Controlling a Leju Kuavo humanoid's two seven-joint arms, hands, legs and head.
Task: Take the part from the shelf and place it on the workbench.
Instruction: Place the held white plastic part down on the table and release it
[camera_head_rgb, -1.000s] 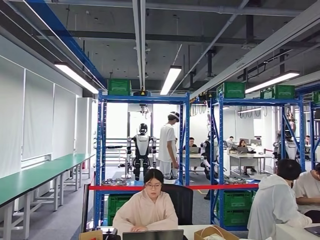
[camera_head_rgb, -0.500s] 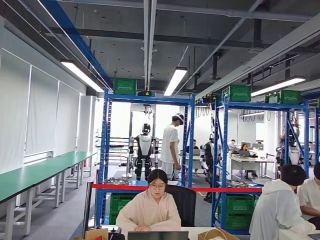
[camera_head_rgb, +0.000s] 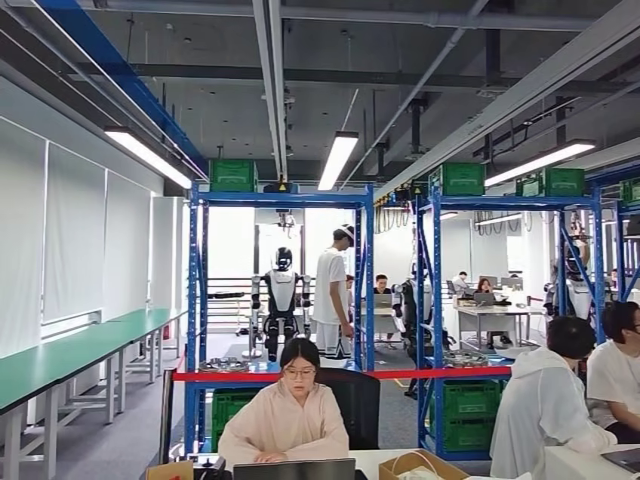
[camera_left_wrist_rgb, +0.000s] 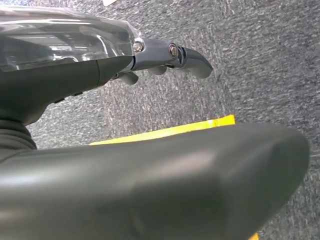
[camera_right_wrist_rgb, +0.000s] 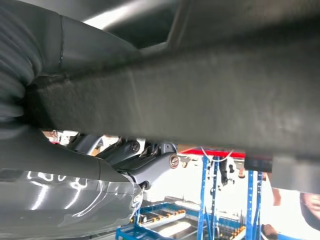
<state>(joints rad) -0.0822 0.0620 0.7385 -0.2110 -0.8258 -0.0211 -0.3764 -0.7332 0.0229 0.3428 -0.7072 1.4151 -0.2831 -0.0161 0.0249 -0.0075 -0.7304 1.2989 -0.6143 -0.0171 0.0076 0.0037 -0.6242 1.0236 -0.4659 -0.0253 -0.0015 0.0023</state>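
A rough grey cast part (camera_right_wrist_rgb: 196, 95) spans the right wrist view, close to the camera. My right hand (camera_right_wrist_rgb: 149, 165) lies against its underside and holds it; the arm is raised, with blue racks in the background. My left hand (camera_left_wrist_rgb: 166, 55) hangs over grey carpet with fingers stretched out and nothing in it. In the head view, blue shelf racks (camera_head_rgb: 279, 200) stand ahead at some distance. A long green-topped workbench (camera_head_rgb: 75, 350) runs along the left wall.
A person (camera_head_rgb: 290, 415) sits at a desk right in front, with two more seated at the right (camera_head_rgb: 551, 400). A red barrier tape (camera_head_rgb: 340, 375) crosses before the racks. Another person and a humanoid robot stand beyond them. A yellow floor line (camera_left_wrist_rgb: 170, 131) lies below my left hand.
The whole head picture slid right and then back left, so the camera swayed. The people and racks keep their places relative to each other.
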